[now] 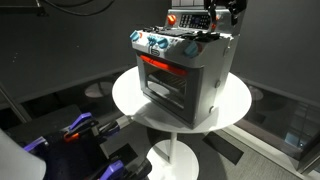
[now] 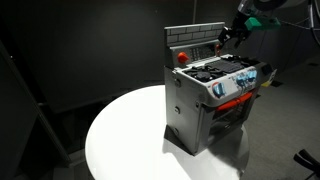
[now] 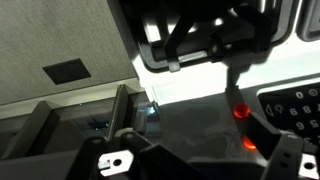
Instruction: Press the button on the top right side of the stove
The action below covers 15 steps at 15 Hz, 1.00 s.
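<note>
The claw [image 2: 232, 32] hovers at the stove [image 2: 210, 95] top; pressing seems not yet done. Its fingers are apart.

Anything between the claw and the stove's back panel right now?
No object shows there: in an exterior view the claw hangs right at the end of the raised back panel of the stove. Whether they touch cannot be told.

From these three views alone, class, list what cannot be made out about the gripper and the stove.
Gripper: open or shut unclear, too small and dark in both exterior views, but the wrist view shows it open.
Whether it touches the stove: too small to tell.
Wrist view: fairly clear; stove details readable.
</note>
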Each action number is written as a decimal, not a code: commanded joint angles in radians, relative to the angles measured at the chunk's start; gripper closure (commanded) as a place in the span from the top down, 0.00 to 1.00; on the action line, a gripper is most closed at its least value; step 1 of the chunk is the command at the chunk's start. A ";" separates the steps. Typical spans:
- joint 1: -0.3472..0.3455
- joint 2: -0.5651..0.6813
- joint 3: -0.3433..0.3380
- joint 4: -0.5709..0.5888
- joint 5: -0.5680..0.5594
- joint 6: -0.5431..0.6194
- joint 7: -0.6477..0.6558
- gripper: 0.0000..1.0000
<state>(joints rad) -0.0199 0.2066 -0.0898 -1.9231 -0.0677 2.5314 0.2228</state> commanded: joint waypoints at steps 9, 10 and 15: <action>-0.031 -0.114 0.015 -0.045 0.088 -0.229 -0.181 1.00; -0.033 -0.126 0.013 -0.051 0.084 -0.260 -0.193 1.00; -0.042 -0.185 0.005 -0.088 0.053 -0.386 -0.224 1.00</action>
<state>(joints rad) -0.0488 0.0805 -0.0859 -1.9683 0.0003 2.2023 0.0318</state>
